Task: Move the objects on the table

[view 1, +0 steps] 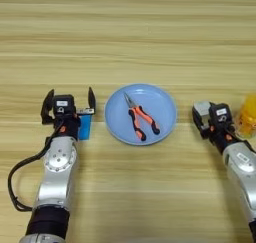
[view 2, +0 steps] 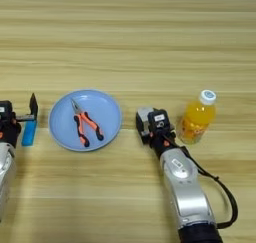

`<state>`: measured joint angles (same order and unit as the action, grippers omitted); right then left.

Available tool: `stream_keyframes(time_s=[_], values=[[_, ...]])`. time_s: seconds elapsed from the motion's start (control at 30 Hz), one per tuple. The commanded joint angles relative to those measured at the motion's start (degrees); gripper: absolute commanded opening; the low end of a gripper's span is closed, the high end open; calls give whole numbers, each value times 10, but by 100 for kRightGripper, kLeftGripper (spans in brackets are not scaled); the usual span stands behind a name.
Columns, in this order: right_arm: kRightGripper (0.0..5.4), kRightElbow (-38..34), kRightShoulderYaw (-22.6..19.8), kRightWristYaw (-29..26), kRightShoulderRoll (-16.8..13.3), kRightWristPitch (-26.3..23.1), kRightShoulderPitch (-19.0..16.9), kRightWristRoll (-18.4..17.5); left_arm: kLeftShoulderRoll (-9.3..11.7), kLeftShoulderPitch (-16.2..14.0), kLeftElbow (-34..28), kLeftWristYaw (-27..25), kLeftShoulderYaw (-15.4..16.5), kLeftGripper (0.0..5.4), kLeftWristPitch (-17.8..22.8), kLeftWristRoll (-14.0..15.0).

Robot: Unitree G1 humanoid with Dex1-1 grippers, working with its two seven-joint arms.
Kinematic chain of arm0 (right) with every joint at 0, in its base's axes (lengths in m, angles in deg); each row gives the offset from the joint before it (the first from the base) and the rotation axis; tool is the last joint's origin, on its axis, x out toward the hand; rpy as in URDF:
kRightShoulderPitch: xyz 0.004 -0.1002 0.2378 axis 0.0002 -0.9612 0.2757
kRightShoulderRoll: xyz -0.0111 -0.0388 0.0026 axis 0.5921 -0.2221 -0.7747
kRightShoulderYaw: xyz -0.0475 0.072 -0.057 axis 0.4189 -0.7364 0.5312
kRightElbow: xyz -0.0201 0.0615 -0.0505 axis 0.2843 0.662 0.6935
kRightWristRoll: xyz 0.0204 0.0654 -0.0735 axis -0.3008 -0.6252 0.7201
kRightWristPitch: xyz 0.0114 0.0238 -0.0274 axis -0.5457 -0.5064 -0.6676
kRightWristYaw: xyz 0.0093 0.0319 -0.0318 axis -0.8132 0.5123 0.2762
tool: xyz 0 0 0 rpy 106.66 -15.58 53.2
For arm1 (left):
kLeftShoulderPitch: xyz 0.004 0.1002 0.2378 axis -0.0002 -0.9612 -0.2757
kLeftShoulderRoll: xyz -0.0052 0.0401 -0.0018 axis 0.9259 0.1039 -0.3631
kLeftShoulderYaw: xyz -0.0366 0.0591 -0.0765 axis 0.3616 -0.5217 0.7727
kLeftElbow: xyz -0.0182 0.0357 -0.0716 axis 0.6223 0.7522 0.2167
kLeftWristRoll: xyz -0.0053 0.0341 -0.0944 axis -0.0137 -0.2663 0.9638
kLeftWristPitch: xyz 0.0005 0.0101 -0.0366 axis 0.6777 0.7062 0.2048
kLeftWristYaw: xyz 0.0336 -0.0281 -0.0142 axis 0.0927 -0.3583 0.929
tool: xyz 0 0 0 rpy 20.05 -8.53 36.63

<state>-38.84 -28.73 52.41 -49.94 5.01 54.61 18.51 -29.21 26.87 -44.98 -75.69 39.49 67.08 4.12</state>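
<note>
A round light-blue plate [view 1: 163, 106] lies in the middle of the table [view 1: 130, 37]. The orange-and-black pliers [view 1: 141, 120] rest in it, tips pointing away from me. My right gripper [view 1: 204, 115] sits on the table just right of the plate and is shut on the small white block [view 1: 201, 108], which also shows as the white block [view 2: 144, 114] in the right eye view. To the left of the plate, my left gripper [view 1: 70, 93] stands open with nothing between its fingers.
A small blue block [view 1: 84, 128] lies between the left gripper and the plate's left rim. A translucent orange bottle [view 2: 198, 117] with a white cap stands upright close to the right of the right gripper.
</note>
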Motion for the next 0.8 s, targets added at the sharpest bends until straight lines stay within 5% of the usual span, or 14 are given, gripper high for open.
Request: stream_keyframes(time_s=[0.03,0.37,0.8], values=[[248,12,-4,8,1,-8,8,1,4,2,4,0,2,540,4,-7],[248,48,-10,7,4,-16,19,-8,5,5,8,0,3,540,3,-6],[426,17,0,10,4,-9,10,0,5,6,10,0,3,540,2,-7]])
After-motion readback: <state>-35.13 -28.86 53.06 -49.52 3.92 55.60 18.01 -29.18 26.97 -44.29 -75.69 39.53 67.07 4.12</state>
